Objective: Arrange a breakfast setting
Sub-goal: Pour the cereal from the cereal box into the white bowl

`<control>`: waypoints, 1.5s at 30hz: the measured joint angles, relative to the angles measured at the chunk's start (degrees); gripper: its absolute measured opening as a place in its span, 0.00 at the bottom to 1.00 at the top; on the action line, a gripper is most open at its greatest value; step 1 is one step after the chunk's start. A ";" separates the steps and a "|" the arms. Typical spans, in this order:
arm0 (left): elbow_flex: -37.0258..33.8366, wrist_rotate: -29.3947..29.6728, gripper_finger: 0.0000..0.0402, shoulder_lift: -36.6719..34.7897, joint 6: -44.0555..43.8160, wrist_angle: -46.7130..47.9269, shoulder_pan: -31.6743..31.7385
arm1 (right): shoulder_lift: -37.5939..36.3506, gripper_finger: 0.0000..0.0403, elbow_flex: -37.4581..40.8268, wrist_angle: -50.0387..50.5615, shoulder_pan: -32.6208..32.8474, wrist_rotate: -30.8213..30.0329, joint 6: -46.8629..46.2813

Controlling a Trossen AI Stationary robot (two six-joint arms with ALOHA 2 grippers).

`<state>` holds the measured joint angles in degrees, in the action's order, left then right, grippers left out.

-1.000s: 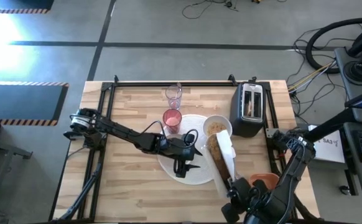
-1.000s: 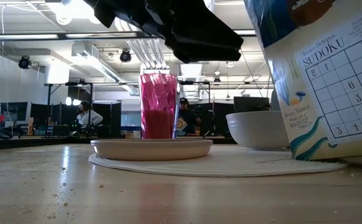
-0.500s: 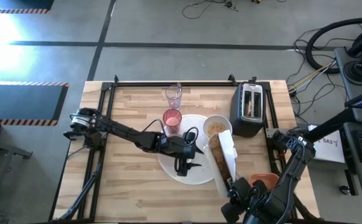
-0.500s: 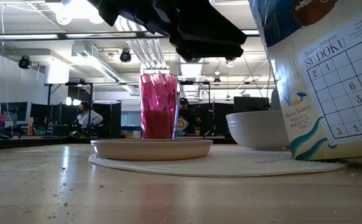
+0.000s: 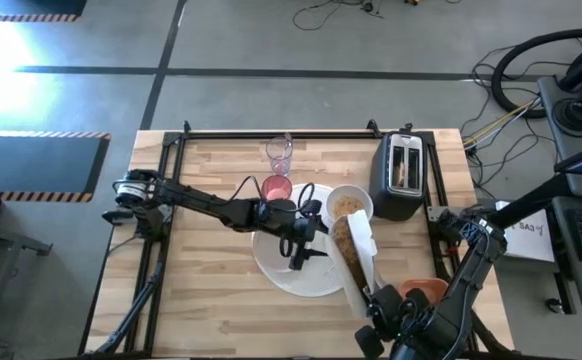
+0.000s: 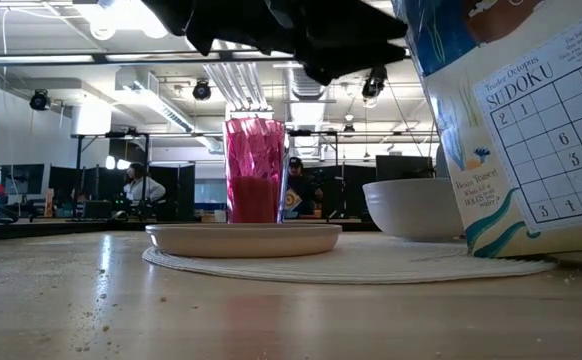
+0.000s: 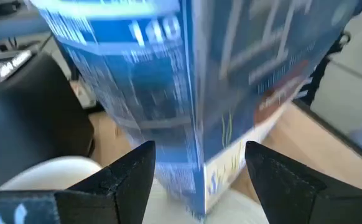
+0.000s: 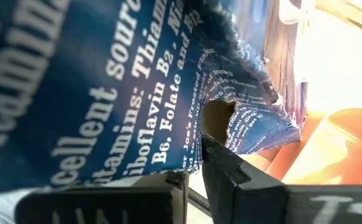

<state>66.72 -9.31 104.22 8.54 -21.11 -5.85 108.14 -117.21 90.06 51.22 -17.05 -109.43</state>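
A small white bowl [image 5: 349, 205] with brown cereal stands beside the large white placemat [image 5: 271, 268]. The smaller pale plate [image 6: 243, 238] lies on it. The pink tumbler [image 5: 277, 189] and the clear glass [image 5: 279, 153] stand behind. My right gripper [image 5: 378, 300] is shut on a blue cereal box [image 5: 356, 250] that leans toward the bowl. My left gripper [image 5: 306, 250] hovers open over the large placemat, and its fingers [image 7: 131, 180] face the box [image 7: 187, 93] without touching it. Spoon, toast and fruit do not show. My right gripper holds the cereal box by its near end, at a crumpled cardboard edge [image 8: 231, 134] pinched between the fingers [image 8: 231, 174]. It comes from the table's near side, along the box. The box is tilted, its far end by the bowl. Whether its lower edge [image 6: 511, 248] touches the placemat, I cannot tell.
A black two-slot toaster [image 5: 399, 175] stands at the far right behind the bowl. An orange-red bowl [image 5: 426, 290] lies near the right arm at the near right. Bare wood lies left of the placemat [image 5: 201, 270]. People show in the room behind [image 6: 143, 185].
My left gripper has gone up and toward the table's far edge, over the large placemat, and has turned toward the cereal box. It has stayed open. The box has hardly moved.
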 joint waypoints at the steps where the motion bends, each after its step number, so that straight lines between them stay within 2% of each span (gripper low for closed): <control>1: 0.00 -0.27 0.58 0.00 -0.01 -0.96 0.02 | 0.00 0.06 0.00 -0.01 0.00 0.01 0.52; 6: 0.49 -0.68 0.58 0.00 -0.62 -3.39 0.02 | 0.00 0.06 0.02 -0.04 0.00 0.12 2.34; 9: 1.26 -3.06 0.57 0.00 -1.03 -3.40 0.07 | 0.00 0.06 0.02 -0.07 0.02 0.14 2.44; 13: 2.45 -5.59 0.52 0.00 -3.08 -3.01 -0.04 | 0.02 0.06 0.02 -0.19 0.07 0.21 2.68; 18: 3.87 -5.90 0.38 0.00 -4.25 -0.35 -0.26 | 0.02 0.06 -0.28 -0.27 0.11 0.44 3.00; 23: 4.02 -6.31 0.16 -0.02 -6.35 0.47 -0.62 | 0.00 0.06 -0.37 -0.26 0.11 1.00 3.40; 27: 4.02 -11.31 0.02 -0.04 -8.94 0.78 -0.63 | -0.10 0.06 -0.39 -0.46 0.36 1.67 3.99; 33: 3.96 -15.87 0.01 -0.44 -11.64 1.53 -1.21 | -0.32 0.06 -0.48 -0.38 1.00 2.13 4.67; 38: 3.96 -21.94 0.00 -2.22 -12.02 1.71 -3.66 | -0.98 0.06 -0.47 0.61 0.43 1.47 4.37; 45: 3.96 -19.27 0.00 -6.28 -7.86 5.64 -6.28 | -1.95 0.06 -0.39 0.31 0.63 0.39 5.83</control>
<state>70.67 -28.58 97.95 0.67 -15.48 -12.13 106.19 -117.60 90.37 51.86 -16.67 -103.60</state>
